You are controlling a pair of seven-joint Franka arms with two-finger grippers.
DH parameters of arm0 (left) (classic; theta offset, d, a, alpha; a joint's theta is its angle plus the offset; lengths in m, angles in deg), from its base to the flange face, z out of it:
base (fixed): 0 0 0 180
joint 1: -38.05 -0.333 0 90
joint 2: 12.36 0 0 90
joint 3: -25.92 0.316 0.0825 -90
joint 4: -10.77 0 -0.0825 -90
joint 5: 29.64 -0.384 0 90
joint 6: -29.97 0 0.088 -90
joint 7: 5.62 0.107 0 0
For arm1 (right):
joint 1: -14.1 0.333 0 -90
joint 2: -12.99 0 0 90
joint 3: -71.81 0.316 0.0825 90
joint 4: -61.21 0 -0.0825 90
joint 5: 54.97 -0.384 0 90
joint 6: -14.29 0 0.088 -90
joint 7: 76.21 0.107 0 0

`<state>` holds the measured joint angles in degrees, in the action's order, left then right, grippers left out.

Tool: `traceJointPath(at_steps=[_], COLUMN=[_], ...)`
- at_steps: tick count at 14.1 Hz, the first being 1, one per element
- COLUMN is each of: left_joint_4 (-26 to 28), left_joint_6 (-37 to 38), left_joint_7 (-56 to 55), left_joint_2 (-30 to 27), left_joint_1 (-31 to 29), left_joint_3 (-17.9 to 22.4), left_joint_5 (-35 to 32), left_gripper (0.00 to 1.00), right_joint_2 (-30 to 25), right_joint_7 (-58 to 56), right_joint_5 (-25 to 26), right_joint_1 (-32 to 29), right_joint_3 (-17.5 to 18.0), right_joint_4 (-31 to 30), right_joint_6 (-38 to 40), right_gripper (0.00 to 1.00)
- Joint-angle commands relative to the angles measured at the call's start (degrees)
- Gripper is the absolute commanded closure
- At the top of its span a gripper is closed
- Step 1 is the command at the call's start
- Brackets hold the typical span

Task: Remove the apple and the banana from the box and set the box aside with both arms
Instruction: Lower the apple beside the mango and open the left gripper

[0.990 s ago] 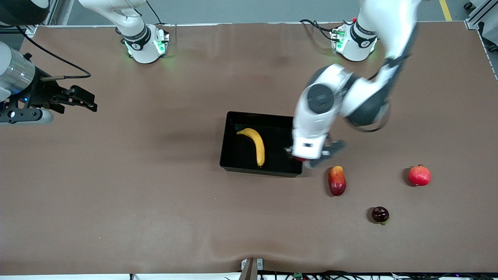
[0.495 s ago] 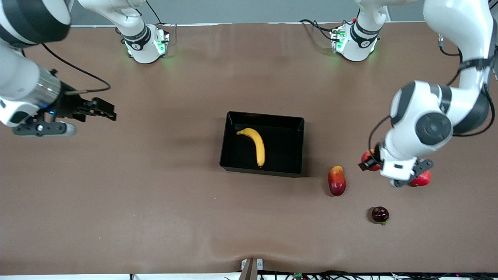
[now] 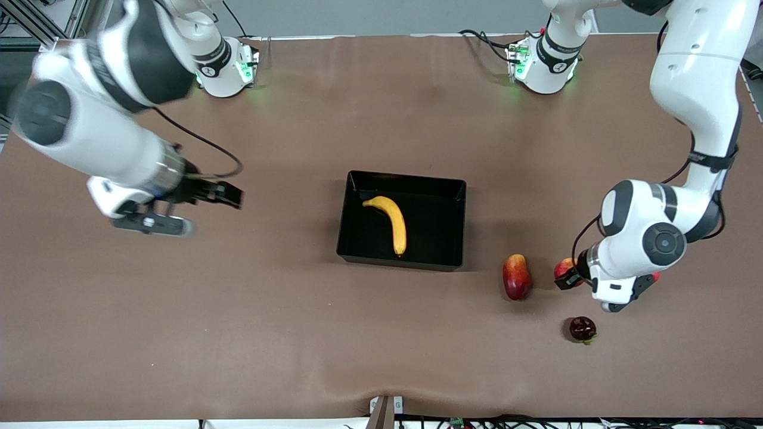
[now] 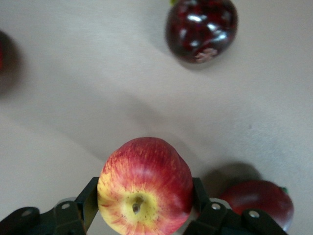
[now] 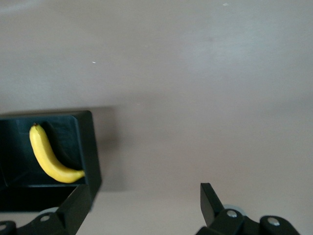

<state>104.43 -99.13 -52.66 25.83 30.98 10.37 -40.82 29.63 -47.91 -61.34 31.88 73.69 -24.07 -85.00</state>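
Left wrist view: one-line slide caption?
Left gripper holds the apple above the table, dark fruit nearby.

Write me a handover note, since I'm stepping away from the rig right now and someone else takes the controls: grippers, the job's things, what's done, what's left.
Left gripper: shut on the apple, low over the table between the mango and the pomegranate, near the dark fruit.
Right gripper: open, holding nothing, over bare table toward the right arm's end, short of the box.
Banana: lying in the box at mid-table.
Done: apple is out of the box.
Left: set the apple down and release it, lift the banana out, then move the box aside with both arms.
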Motion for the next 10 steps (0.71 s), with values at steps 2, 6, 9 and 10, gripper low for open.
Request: traceJointPath(at_steps=[2,6,9,10], left_joint_4=[-1.1,-0.7,-1.1,-1.0], left_joint_6=[-4.1,-1.8,9.0,11.5], left_joint_7=[-0.2,-0.6,-1.2,-1.5], left_joint_2=[3.6,0.8,-6.5,-8.5], left_joint_1=[0.2,0.2,1.1,1.2], left_joint_3=[-0.3,-0.7,-3.5,-5.1], left_joint_5=[-1.0,-1.0,-0.7,-0.7], left_gripper=[0.88,0.00,0.00,0.00], right_joint_2=[4.3,5.5,5.9,6.1], right_joint_7=[3.8,2.9,-1.3,-1.4], right_joint_5=[-0.1,-0.4,-0.3,-0.4], right_joint_1=[3.9,3.9,3.8,3.5], right_joint_3=[-0.5,-0.5,-0.6,-0.6], right_joint_4=[1.1,1.0,0.6,0.5], right_joint_6=[-3.6,-4.2,-5.2,-5.4], right_gripper=[0.00,0.00,0.00,0.00])
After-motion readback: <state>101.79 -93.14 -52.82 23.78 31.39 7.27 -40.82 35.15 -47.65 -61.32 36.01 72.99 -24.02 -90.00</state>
